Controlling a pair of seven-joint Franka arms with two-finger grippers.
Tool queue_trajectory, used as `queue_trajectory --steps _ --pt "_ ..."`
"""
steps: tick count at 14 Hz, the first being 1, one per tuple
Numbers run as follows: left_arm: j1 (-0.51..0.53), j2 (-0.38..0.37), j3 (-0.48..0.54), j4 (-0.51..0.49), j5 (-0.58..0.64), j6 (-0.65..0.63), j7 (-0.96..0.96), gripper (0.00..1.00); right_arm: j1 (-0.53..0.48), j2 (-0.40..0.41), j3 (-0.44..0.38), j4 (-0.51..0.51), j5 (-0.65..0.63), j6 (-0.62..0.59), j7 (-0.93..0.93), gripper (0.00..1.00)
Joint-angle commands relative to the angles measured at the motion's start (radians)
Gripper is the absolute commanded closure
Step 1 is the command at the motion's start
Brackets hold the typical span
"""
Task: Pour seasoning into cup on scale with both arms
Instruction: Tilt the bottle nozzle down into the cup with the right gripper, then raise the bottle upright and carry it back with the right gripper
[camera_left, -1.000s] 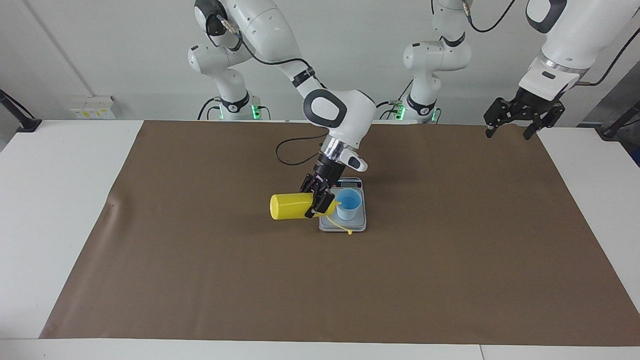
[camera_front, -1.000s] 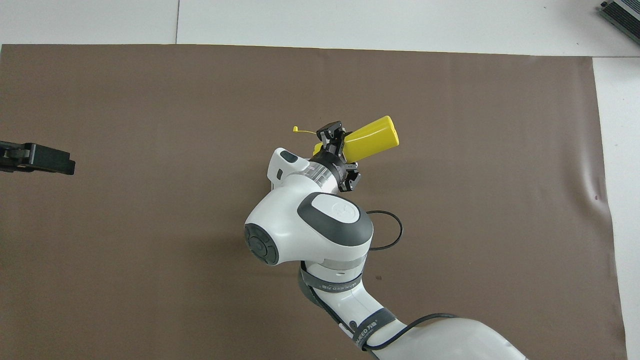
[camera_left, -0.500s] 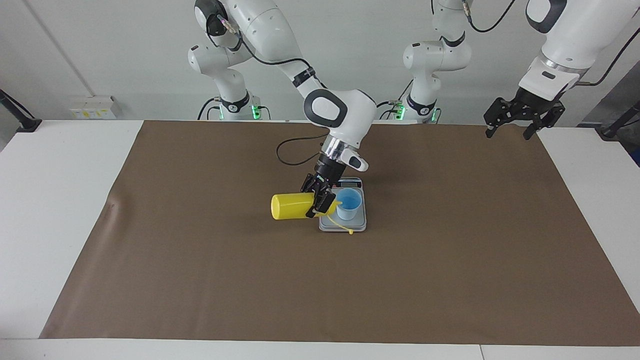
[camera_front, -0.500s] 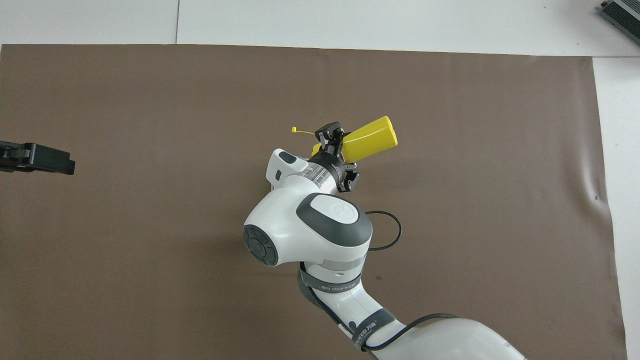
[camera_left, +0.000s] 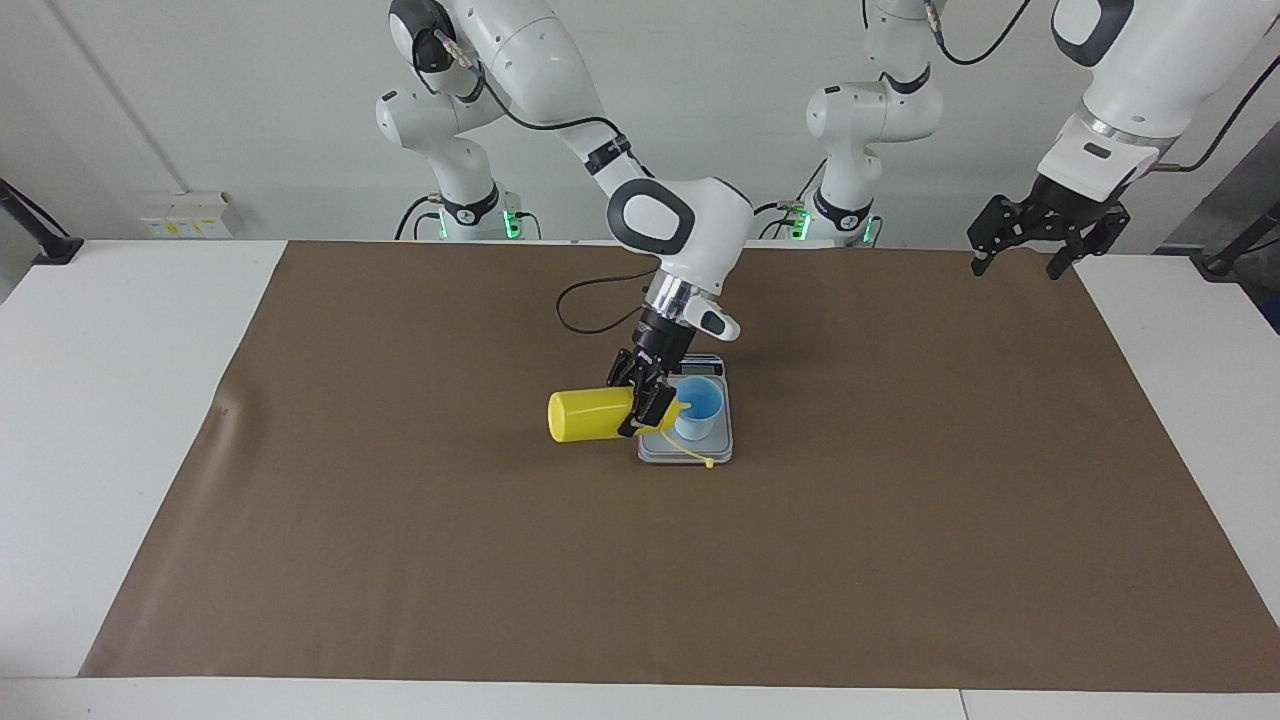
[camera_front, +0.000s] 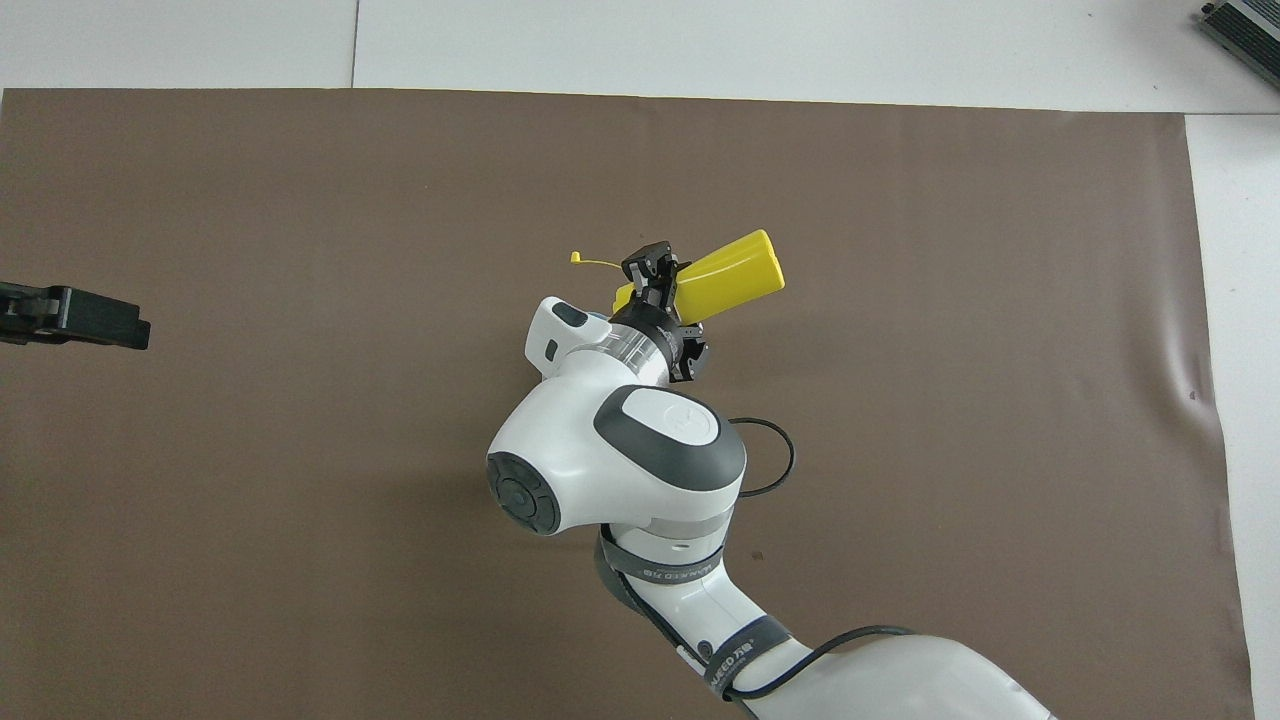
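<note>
where the white table (camera_left: 120, 420) carries a large brown rectangular paper mat (camera_left: 400, 560), the two white jointed robot arms work above it, the right arm (camera_left: 560, 110) stretched out over the middle of the mat and the left arm (camera_left: 1130, 90) waiting up at its own end, over the mat's left side. the left gripper (camera_left: 1022, 262), black and two-fingered, hangs there with its fingers spread apart and nothing between them; in the overhead view only its dark tip (camera_front: 75, 318) shows at the side. near the middle of the mat lies the flat rectangular silver-grey kitchen scale (camera_left: 700, 452), its dark display strip on the edge toward the robots. the yellow plastic squeeze bottle (camera_left: 590, 413) is held on its side in the air, its flat base pointing toward the right arm's end of the table and its nozzle at the rim of the cup. the right gripper (camera_left: 645, 408) is clamped around the bottle's shoulder end. the small light-blue tapered cup (camera_left: 697, 410) stands upright on the scale's plate. the bottle's small tethered cap (camera_left: 708, 463) dangles on its thin strap over the scale's edge farthest from the robots.
</note>
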Motion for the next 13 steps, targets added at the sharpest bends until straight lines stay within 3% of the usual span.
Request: queue_trajectory --steps 1,4,13 --pt "0.013 -0.017 -0.004 -0.013 -0.006 -0.009 0.014 0.0 -0.055 -0.037 0.008 0.014 0.069 0.028 -0.013 1.0" --pt "0.012 -0.017 -0.004 -0.013 -0.006 -0.009 0.014 0.0 -0.111 -0.092 0.008 0.006 0.212 0.087 -0.091 1.0" --pt "0.012 -0.017 -0.004 -0.013 -0.006 -0.009 0.014 0.0 -0.246 -0.22 0.008 -0.023 0.699 0.085 -0.235 1.0"
